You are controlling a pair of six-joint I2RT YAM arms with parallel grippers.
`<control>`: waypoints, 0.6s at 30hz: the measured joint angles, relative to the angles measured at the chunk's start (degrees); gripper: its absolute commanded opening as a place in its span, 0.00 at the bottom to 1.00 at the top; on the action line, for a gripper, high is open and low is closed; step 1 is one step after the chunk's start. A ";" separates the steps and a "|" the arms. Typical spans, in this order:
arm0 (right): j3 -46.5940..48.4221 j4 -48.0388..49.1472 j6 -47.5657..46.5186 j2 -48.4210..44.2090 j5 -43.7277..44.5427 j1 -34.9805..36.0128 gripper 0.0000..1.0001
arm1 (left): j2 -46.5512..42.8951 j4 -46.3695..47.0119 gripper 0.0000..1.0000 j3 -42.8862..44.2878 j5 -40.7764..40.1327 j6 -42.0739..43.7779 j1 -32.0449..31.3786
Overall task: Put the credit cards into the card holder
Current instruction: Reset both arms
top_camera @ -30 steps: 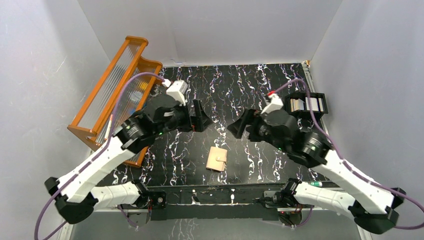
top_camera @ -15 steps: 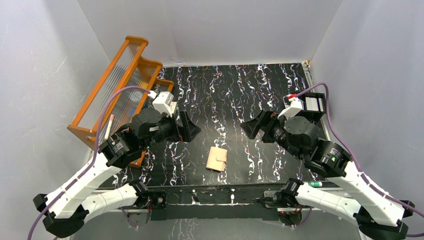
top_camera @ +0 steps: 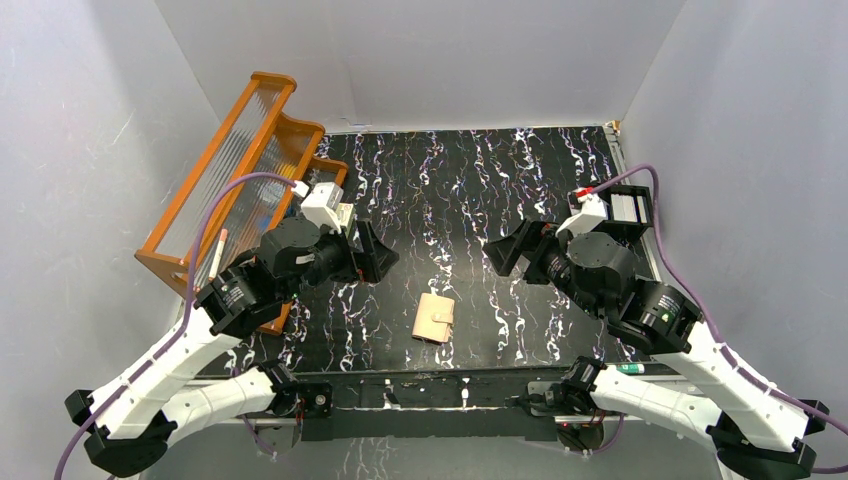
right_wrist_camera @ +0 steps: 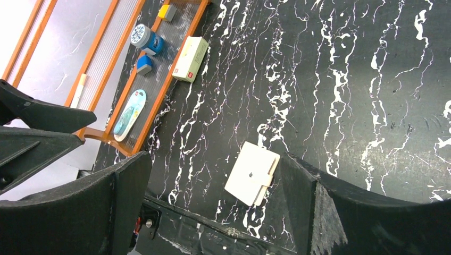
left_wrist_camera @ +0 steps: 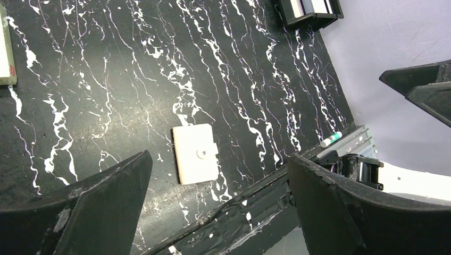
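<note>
**Card holder shut; both grippers empty**

The left gripper (top_camera: 374, 252) is seen spread wide, left of centre. The card holder (top_camera: 434, 318) is found lying flat and snapped shut at lower centre. It is judged light and soft, best pinched at an edge. The right gripper (top_camera: 504, 256) is likewise spread. The credit cards (left_wrist_camera: 319, 4), judged thin, stiff and slippery, are stood in the black tray (left_wrist_camera: 311, 21) at upper right.

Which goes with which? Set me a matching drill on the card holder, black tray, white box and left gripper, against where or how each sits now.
1. card holder
2. black tray
3. white box
4. left gripper

a. beside the orange rack
b. open, holding nothing
c. at the far right edge of the table
d. closed, lying flat near the table's front edge

Pairs: 1-d, 2-c, 3-a, 4-b
</note>
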 measured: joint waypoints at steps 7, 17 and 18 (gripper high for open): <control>-0.02 0.00 0.07 -0.42 1.53 0.00 0.98 | 0.00 0.02 0.99 0.00 -0.81 0.48 0.00; -0.98 -0.17 0.44 -1.51 3.39 0.00 0.98 | 0.00 0.33 0.99 0.00 -1.60 1.33 0.00; -0.98 -0.24 0.52 -1.57 3.52 0.00 0.98 | 0.00 0.50 0.99 0.00 -1.75 1.66 0.00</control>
